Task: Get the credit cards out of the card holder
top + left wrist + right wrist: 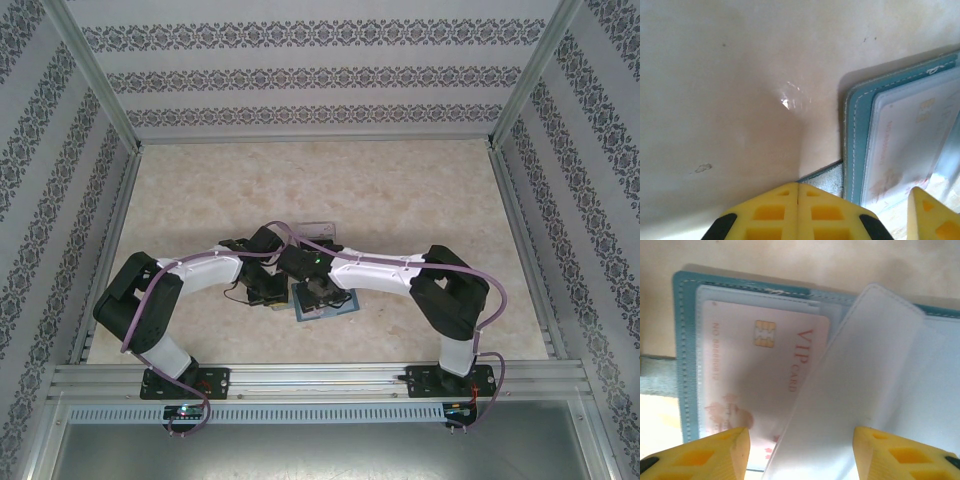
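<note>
The card holder (682, 340) lay open on the table (715, 75), at the centre of the overhead view where both arms met. In the right wrist view a credit card (770, 365), marked VIP and bearing a chip, sat inside a clear sleeve against the left panel. A loose translucent leaf (865, 380) stood lifted across the right half of the frame. The right fingers (715, 455) were spread, one at each lower corner, with the leaf's lower edge between them and nothing pinched. The left fingers (775, 212) were pressed together at the bottom of their own view, just beside the holder's teal edge and near its strap tab (822, 177). Whether they bore down on it could not be told.

The step in hand looked like getting at the sleeved card. To do it well, the left arm should pin the holder flat against sliding. The right fingers should clear the leaf aside, close on the card's edge alone, and draw it straight out through the sleeve's mouth, since the soft plastic would likely cling.
</note>
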`<state>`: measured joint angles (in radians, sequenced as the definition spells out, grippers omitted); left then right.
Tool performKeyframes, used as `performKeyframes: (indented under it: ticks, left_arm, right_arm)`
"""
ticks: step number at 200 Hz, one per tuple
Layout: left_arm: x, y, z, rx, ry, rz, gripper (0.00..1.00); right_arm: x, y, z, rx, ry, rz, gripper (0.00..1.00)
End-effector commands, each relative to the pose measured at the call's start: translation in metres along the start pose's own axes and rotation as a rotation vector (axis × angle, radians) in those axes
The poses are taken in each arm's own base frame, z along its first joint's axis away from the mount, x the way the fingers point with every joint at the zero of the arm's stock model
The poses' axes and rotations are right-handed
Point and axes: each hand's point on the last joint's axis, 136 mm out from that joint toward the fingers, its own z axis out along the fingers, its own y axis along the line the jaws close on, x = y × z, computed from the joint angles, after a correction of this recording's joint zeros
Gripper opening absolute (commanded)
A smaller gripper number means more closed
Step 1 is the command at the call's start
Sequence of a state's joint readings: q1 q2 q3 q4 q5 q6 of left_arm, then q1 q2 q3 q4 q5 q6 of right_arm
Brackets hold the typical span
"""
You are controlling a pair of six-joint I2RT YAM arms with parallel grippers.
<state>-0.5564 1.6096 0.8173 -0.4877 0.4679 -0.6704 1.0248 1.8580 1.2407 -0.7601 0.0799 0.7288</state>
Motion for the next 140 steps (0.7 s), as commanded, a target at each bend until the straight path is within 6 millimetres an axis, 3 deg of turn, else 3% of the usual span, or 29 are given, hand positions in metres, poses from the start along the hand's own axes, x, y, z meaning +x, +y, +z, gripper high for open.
performKeyframes:
  ticks: [1, 69, 140]
  left_arm:
    - [0.012, 0.007, 0.003, -0.028, 0.029, -0.008, 0.05]
    - [0.012, 0.007, 0.004, -0.029, 0.035, -0.008, 0.05]
    - [0.013, 0.008, 0.003, -0.034, 0.044, -0.007, 0.05]
  right_arm:
    - [0.002, -0.015, -0.006, 0.125, -0.014, -0.069, 0.59]
    - [0.001, -0.038, -0.017, 0.235, -0.040, -0.081, 0.65]
    - [0.008, -0.053, -0.008, 0.234, -0.019, -0.048, 0.65]
